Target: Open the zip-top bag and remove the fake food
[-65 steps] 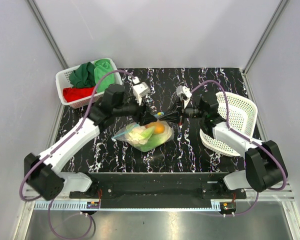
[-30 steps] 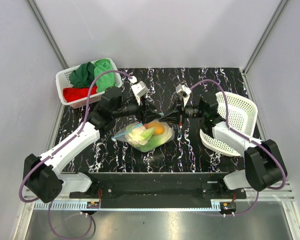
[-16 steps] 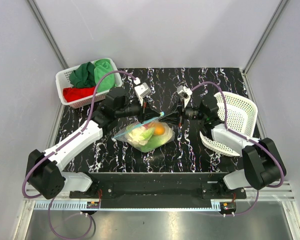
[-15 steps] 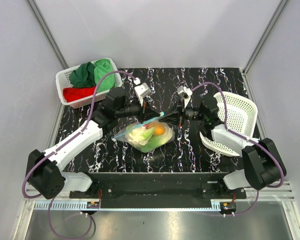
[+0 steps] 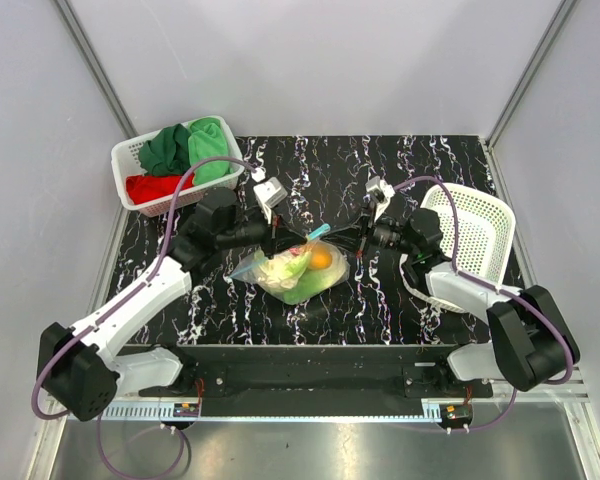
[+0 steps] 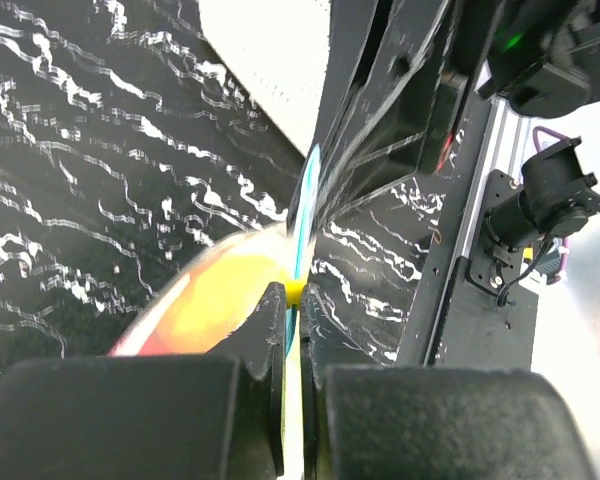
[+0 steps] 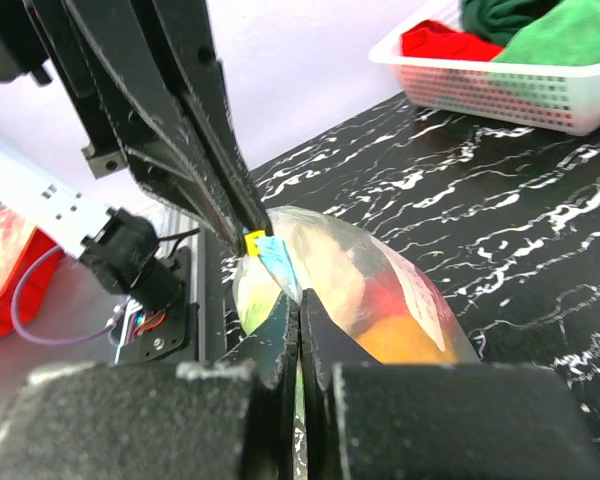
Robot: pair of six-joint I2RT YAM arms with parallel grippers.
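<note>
Black marble-patterned tabletop (image 5: 320,170) with white veins fills the middle of the overhead view, walled in by pale grey panels (image 5: 310,70). Near its centre sits the zip-top bag (image 5: 298,275) — clear, crinkled and bulging, with its teal zip strip (image 5: 305,237) along the upper far edge. Both arms reach in toward that strip from opposite sides. The left gripper (image 6: 291,300) is pinched tight on the strip, its two dark fingers (image 6: 270,330) nearly touching, the teal band running out between them and a small yellow tab (image 6: 295,291) right at the tips. The right gripper (image 7: 298,300) is clamped on the bag's top edge too, its fingers pressed together on the plastic just below the strip's end; in its own camera the left arm's fingers meet the bag close ahead, at the yellow tab. The fake food (image 5: 302,268) is all inside the bag: a round orange piece (image 5: 320,259) toward the right, a pale cabbage-like piece (image 5: 276,268) to the left, green leafy pieces (image 5: 298,288) nearer the arms' bases, and a red piece (image 7: 385,295) seen through the plastic from the right wrist. At the far left corner a white mesh basket (image 5: 127,158) holds green cloths (image 5: 185,145) and a red cloth (image 5: 148,187). Another white basket (image 5: 477,232) stands upright at the right — just behind the right arm.
</note>
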